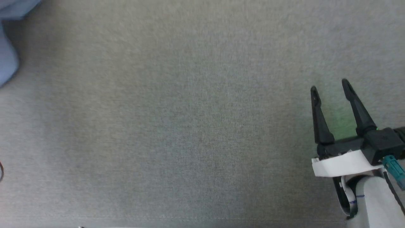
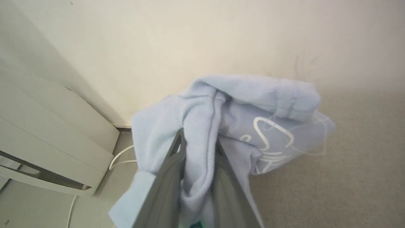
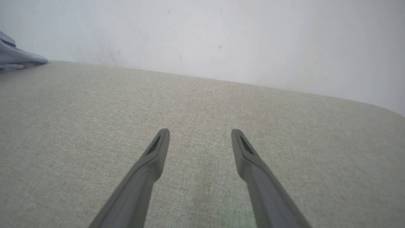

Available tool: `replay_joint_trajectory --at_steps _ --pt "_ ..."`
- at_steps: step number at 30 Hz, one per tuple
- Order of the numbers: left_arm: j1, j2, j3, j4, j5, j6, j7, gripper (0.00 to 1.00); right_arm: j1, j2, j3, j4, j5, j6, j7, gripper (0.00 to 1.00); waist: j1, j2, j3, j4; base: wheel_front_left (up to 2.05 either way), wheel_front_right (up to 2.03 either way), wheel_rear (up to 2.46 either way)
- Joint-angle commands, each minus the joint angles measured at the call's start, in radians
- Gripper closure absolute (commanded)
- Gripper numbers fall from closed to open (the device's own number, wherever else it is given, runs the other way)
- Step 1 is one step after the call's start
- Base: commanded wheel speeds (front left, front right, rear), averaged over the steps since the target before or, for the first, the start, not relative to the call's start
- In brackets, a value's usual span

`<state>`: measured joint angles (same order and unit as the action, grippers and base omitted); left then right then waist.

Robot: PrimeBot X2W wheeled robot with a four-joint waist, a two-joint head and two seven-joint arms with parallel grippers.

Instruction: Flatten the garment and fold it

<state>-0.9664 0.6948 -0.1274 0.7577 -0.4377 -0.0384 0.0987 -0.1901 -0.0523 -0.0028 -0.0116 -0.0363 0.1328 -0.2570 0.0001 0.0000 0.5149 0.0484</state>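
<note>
I am working in a bare indoor room that looks to me more like a test space than a lived-in home, though I cannot be sure. The bench [image 1: 190, 110] is covered in plain grey-beige woven cloth. Behind it stands a plain off-white wall [image 3: 253, 38] with a few scuff marks [image 3: 180, 58]. Low beside the bench sits a pale, flat-fronted cabinet [image 2: 47, 136], with a white cable [image 2: 126, 161] trailing over a grey floor [image 2: 31, 209]. The one homely item is a light blue shirt [image 2: 237, 110].
</note>
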Motion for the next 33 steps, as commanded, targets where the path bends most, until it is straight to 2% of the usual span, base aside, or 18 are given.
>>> replay_joint_trajectory --at_steps 1,7,14,20,23,27,31,32,33 --pt "-0.029 -0.007 0.006 -0.013 0.007 0.006 -0.049 1.0 0.016 0.002 -0.008 0.008 0.004 -0.002 -0.005 0.0 -0.0001 0.0 -0.151 0.013 0.0 0.0 0.0" --pt "-0.051 -0.063 -0.022 -0.094 -0.002 -0.038 -0.158 1.0 0.06 0.002 -0.023 0.035 0.017 -0.002 -0.005 0.0 -0.0001 0.0 -0.297 -0.012 0.0 0.0 0.0" --pt "0.03 -0.251 -0.098 -0.307 -0.101 -0.063 -0.072 1.0 0.101 0.002 -0.019 0.055 0.038 -0.002 -0.005 0.0 -0.0001 0.0 -0.408 -0.079 0.0 0.0 0.0" --pt "0.158 -0.422 -0.178 -0.516 -0.176 -0.033 0.002 1.0 0.113 0.002 -0.011 0.051 0.052 -0.002 -0.005 0.0 -0.0001 0.0 -0.425 -0.161 0.0 0.0 0.0" --pt "0.232 -0.494 -0.206 -0.601 -0.209 0.0 0.015 1.0 0.11 0.002 -0.02 0.044 0.055 -0.002 -0.005 0.0 -0.0001 0.0 -0.403 -0.192 0.0 0.0 0.0" --pt "0.336 -0.533 -0.228 -0.609 -0.229 0.038 0.02 1.0 0.106 0.002 -0.036 0.04 0.06 -0.002 -0.005 0.0 -0.0001 0.0 -0.361 -0.212 0.0 0.0 0.0" --pt "0.438 -0.535 -0.228 -0.481 -0.241 0.065 0.011 1.0 0.095 0.002 -0.033 0.051 0.064 -0.002 -0.005 0.0 -0.0001 0.0 -0.319 -0.213 0.0 0.0 0.0" --pt "0.456 -0.53 -0.225 -0.435 -0.239 0.072 0.003 0.71 0.092 0.002 -0.029 0.054 0.064 -0.002 -0.005 0.0 -0.0001 0.0 -0.31 -0.211 0.0 0.0 0.0" --pt "0.467 -0.52 -0.224 -0.389 -0.228 0.08 -0.01 0.19 0.087 0.002 -0.025 0.059 0.065 -0.002 -0.005 0.0 -0.0001 0.0 -0.301 -0.209 0.0 0.0 0.0"
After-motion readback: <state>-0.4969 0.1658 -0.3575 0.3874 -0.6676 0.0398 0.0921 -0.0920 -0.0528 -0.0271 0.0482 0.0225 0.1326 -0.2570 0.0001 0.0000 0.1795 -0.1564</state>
